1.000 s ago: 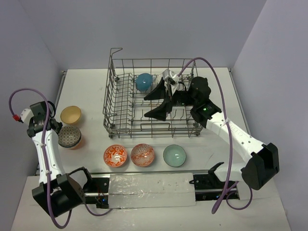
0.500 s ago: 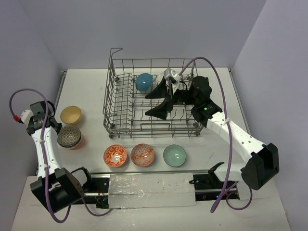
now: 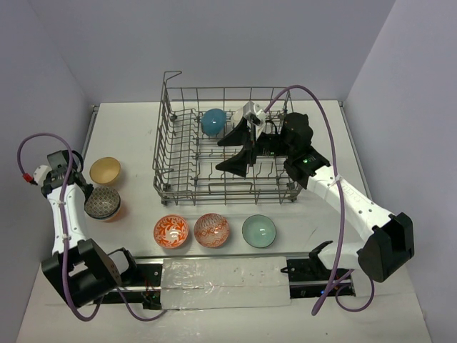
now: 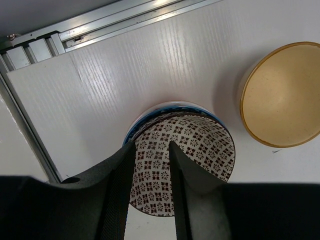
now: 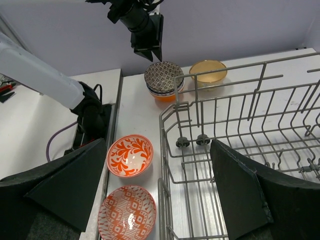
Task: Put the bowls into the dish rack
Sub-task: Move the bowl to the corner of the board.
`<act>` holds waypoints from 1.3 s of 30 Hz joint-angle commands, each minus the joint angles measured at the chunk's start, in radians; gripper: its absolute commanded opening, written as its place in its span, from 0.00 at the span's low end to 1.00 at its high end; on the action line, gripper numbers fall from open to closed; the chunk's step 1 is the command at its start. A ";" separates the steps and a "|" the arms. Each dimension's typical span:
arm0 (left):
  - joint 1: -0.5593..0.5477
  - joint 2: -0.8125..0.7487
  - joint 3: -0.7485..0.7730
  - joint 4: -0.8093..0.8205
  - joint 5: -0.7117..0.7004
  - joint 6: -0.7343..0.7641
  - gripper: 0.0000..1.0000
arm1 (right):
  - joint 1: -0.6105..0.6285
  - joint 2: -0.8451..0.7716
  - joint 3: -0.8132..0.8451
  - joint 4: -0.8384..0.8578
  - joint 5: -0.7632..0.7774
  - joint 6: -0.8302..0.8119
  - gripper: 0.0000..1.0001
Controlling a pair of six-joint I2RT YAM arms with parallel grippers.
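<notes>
The grey wire dish rack (image 3: 178, 153) stands mid-table with a teal-blue bowl (image 3: 213, 121) inside at the back. My right gripper (image 3: 230, 151) hovers open and empty over the rack's middle; in the right wrist view it (image 5: 158, 145) spans the rack's end wall (image 5: 185, 120). My left gripper (image 3: 84, 191) hangs just over a stack topped by a dark patterned bowl (image 4: 192, 155), with a narrow gap between its jaws (image 4: 150, 147) and nothing held. A tan bowl (image 3: 105, 170) sits beside the stack. Two orange-red patterned bowls (image 3: 171, 231) (image 3: 211, 230) and a pale green bowl (image 3: 258, 231) lie in front of the rack.
The stack (image 5: 164, 75) holds a blue-rimmed bowl and an orange one underneath. A metal rail (image 4: 120, 17) runs along the table's left edge near the stack. The arm bases and a foil-covered bar (image 3: 225, 275) sit at the near edge.
My left arm has shifted a little left and its gripper has settled closer over the stacked bowls. The right gripper has barely moved above the rack.
</notes>
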 commanded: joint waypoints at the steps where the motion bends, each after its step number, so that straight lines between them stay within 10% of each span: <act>1: 0.005 0.022 -0.007 0.027 -0.014 -0.012 0.39 | -0.007 -0.014 0.008 0.002 0.017 -0.021 0.91; 39: 0.005 -0.030 0.015 -0.002 -0.065 -0.028 0.39 | -0.015 0.023 0.027 -0.033 0.040 -0.038 0.91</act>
